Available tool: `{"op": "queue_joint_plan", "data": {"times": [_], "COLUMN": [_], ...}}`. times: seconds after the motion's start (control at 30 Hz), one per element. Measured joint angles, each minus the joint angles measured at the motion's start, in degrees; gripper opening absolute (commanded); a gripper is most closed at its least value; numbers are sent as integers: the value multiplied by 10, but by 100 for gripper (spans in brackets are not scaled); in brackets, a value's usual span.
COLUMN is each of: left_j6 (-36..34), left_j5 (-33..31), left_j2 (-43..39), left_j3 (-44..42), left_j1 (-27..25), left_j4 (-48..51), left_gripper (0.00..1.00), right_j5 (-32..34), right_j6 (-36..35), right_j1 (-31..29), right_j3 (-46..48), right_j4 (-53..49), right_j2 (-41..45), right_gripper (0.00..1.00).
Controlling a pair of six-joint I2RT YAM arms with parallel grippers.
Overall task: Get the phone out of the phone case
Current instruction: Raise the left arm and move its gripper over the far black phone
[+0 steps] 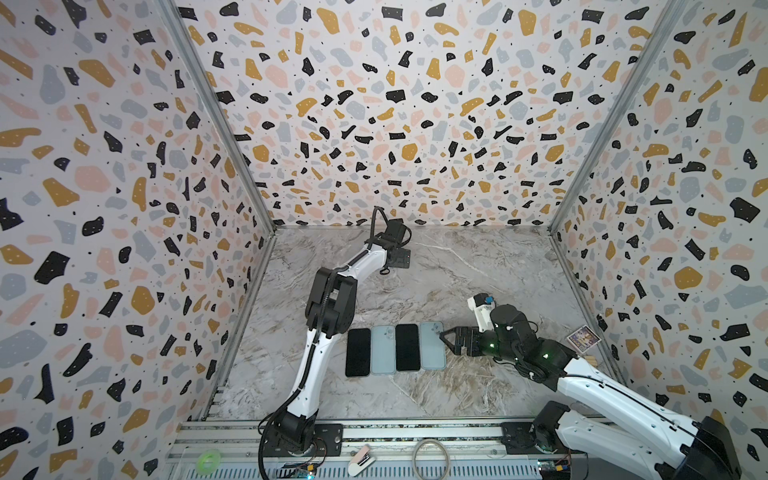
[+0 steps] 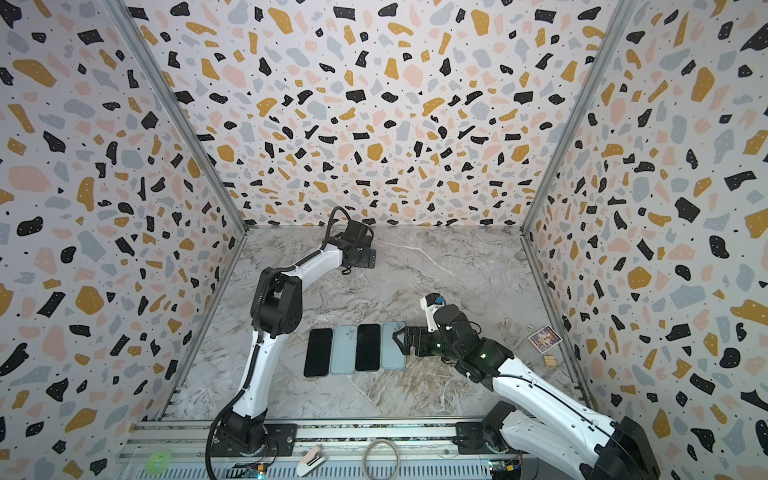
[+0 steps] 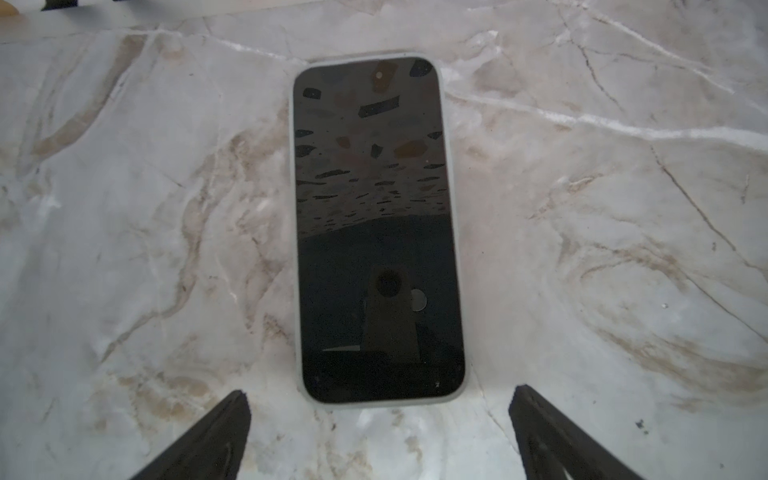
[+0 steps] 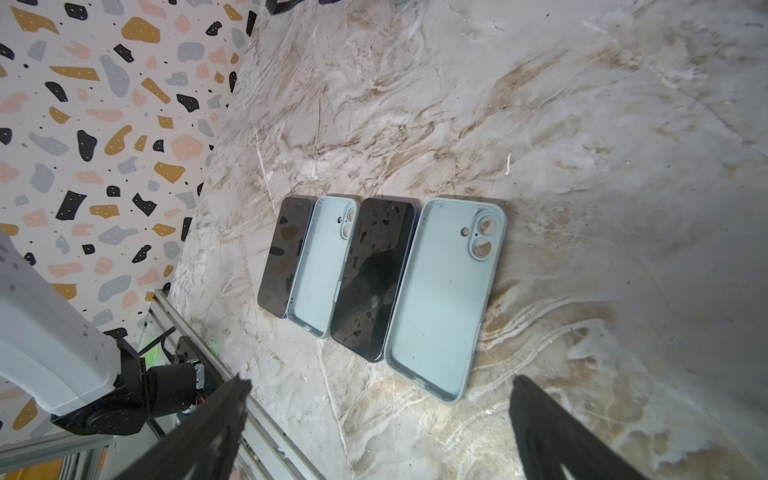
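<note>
While it lies flat and screen-up on the marble worktop, the cased phone sits lengthwise between the spread, empty jaws of the left tool, with the rim of its pale case showing all round. That lineup looks chosen so the jaws can close across the narrow sides. In both top views this tool hangs toward twelve o'clock, and the phone beneath it cannot be made out. Toward six o'clock, bare phones and empty cases alternate edge to edge, likely finished pairs kept out of the way. At three o'clock of that row the right tool hovers released, gripping nothing.
</note>
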State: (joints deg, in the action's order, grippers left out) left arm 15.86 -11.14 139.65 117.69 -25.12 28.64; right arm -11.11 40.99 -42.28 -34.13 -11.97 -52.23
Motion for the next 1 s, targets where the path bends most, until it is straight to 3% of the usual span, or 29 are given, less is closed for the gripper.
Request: {"op": "queue_joint_plan", "data": {"times": [1.0], "left_j6": [7], "left_j5": [3], "left_j2": [59], "left_j3": [59], "left_j1": [5], "left_j4": [-5], "left_gripper": [90], "right_j5": [0], "right_j6": [-2], "right_j1": [0], "right_j3": [0], "right_j4": [2], "right_j2": [-3], "right_gripper": [99]}}
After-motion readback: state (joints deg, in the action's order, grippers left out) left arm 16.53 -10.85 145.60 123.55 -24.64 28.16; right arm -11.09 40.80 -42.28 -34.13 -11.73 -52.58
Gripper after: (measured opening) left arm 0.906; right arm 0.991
